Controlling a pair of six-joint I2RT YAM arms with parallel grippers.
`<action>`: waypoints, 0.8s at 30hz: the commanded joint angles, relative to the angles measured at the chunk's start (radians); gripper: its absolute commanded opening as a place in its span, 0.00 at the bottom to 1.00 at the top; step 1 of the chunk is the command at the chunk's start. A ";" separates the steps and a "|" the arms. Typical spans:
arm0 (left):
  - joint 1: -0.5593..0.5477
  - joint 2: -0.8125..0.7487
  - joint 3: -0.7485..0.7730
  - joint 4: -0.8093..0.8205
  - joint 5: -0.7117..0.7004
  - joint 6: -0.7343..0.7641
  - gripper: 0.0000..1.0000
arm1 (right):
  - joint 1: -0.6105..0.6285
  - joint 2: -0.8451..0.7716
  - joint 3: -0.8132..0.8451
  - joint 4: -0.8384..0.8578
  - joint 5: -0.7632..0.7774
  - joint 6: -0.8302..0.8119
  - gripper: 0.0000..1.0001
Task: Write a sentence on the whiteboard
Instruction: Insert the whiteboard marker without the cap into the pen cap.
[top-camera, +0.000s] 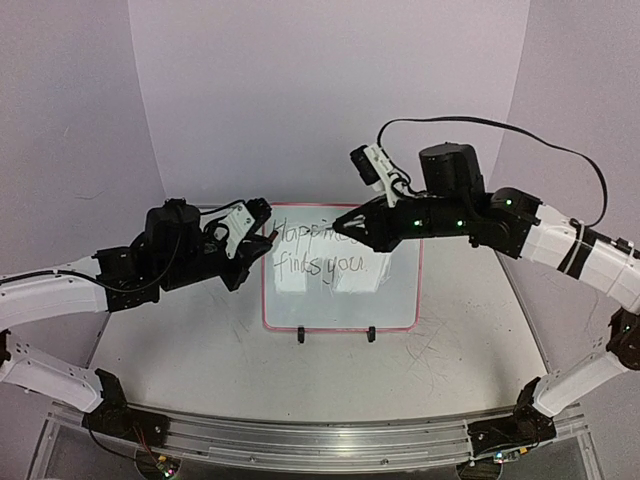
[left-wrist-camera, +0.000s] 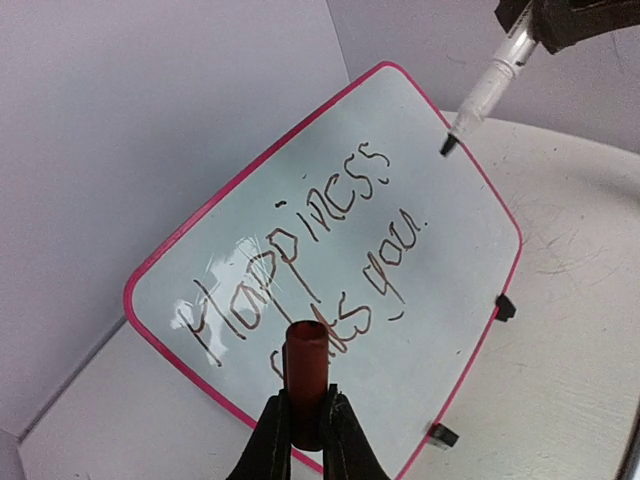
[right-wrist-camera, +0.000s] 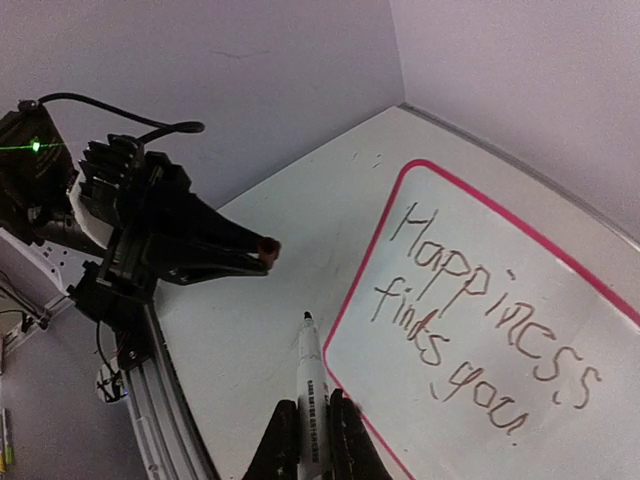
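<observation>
The whiteboard (top-camera: 345, 300) with a red-pink frame lies on the table's middle, also in the left wrist view (left-wrist-camera: 440, 300) and the right wrist view (right-wrist-camera: 520, 260). The sentence (top-camera: 320, 250) reads "Happiness finds you." in two lines (left-wrist-camera: 300, 260) (right-wrist-camera: 470, 320). My left gripper (top-camera: 268, 238) hovers at the board's upper left corner, shut on a dark red marker cap (left-wrist-camera: 306, 370). My right gripper (top-camera: 345, 222) hovers over the board's top edge, shut on a white marker (right-wrist-camera: 311, 385). Its uncapped tip (left-wrist-camera: 447, 147) points toward the cap (right-wrist-camera: 266, 248), apart from it.
Two black clip feet (top-camera: 301, 335) (top-camera: 371, 333) sit on the board's near edge. A metal rail (top-camera: 320, 440) runs along the table front. Lilac walls close the back and sides. A black cable (top-camera: 500, 125) arcs over the right arm.
</observation>
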 joint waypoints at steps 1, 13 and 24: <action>-0.010 0.000 0.014 0.111 -0.087 0.250 0.03 | 0.052 0.051 0.090 -0.025 -0.034 0.115 0.00; -0.063 0.008 -0.010 0.123 -0.125 0.344 0.02 | 0.073 0.137 0.186 -0.052 0.057 0.146 0.00; -0.075 0.029 0.006 0.083 -0.137 0.350 0.01 | 0.080 0.151 0.216 -0.086 0.080 0.135 0.00</action>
